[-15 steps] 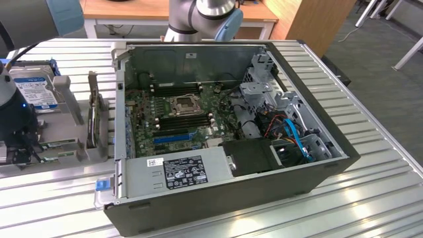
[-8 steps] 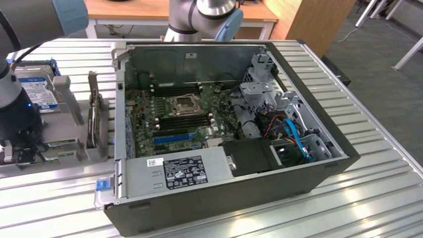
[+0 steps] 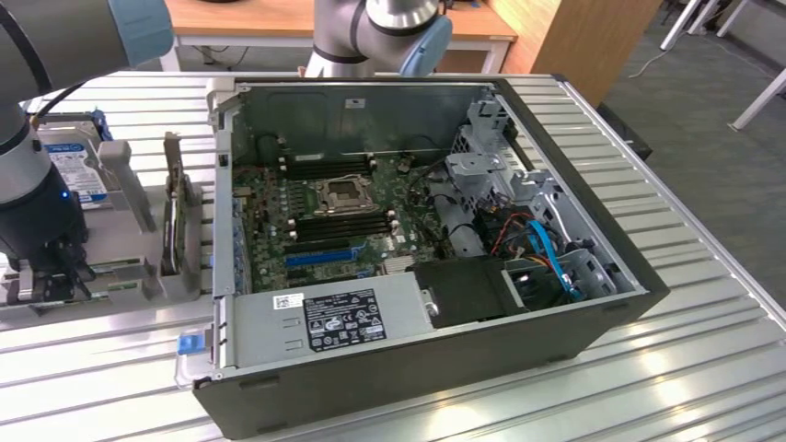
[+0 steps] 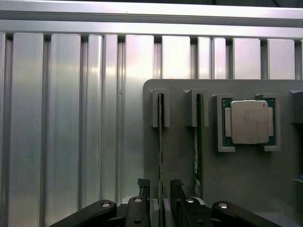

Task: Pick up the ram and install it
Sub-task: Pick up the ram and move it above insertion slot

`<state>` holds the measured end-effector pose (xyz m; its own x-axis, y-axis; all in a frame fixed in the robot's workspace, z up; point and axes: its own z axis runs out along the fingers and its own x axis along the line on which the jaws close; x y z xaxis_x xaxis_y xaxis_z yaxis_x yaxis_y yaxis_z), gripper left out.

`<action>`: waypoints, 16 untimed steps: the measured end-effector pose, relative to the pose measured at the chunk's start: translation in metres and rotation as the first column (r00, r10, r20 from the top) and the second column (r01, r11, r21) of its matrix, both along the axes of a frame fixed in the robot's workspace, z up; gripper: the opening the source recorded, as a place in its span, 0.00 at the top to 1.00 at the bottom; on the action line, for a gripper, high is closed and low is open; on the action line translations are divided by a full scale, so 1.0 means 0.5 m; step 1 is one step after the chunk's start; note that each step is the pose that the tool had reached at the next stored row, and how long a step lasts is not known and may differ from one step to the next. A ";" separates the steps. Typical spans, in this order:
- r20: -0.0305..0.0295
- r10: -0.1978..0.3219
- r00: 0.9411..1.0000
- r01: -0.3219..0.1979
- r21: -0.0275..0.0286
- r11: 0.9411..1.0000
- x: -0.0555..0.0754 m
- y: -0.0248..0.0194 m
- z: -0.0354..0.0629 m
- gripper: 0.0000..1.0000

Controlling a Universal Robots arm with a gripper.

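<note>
At 9 o'clock off the case [image 3: 406,382], arm [image 3: 37,207] is hanging vertical; gripper [image 4: 160,188], fingers [image 4: 143,190] slightly apart, is straddling the on-edge ram [image 4: 161,137] lengthwise.

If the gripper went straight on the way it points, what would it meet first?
Probably the ram standing on edge in the gray holder, which lies between the open fingers of the gripper; depth is unclear.

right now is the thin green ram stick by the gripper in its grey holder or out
In: ram stands on edge in holder slot.
</note>
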<state>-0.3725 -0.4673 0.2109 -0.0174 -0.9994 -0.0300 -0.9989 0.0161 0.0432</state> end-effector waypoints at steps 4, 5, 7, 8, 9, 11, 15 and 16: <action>0.000 0.000 1.000 0.000 0.000 1.000 0.000 -0.0001 0.000 0.69; 0.000 0.000 1.000 0.000 0.000 1.000 0.000 -0.0001 -0.001 0.69; 0.000 0.000 1.000 0.000 0.000 1.000 0.000 -0.0001 -0.005 0.69; 0.000 0.000 1.000 0.000 0.000 1.000 0.000 -0.0001 -0.007 0.69; 0.000 0.000 1.000 0.000 0.000 1.000 0.000 -0.0001 -0.009 0.69; 0.000 0.000 1.000 0.000 0.000 1.000 0.000 -0.0001 -0.012 0.69; 0.000 0.000 1.000 0.000 0.000 1.000 0.000 -0.0001 -0.017 0.69; 0.000 0.000 1.000 0.000 0.000 1.000 0.000 -0.0001 -0.018 0.69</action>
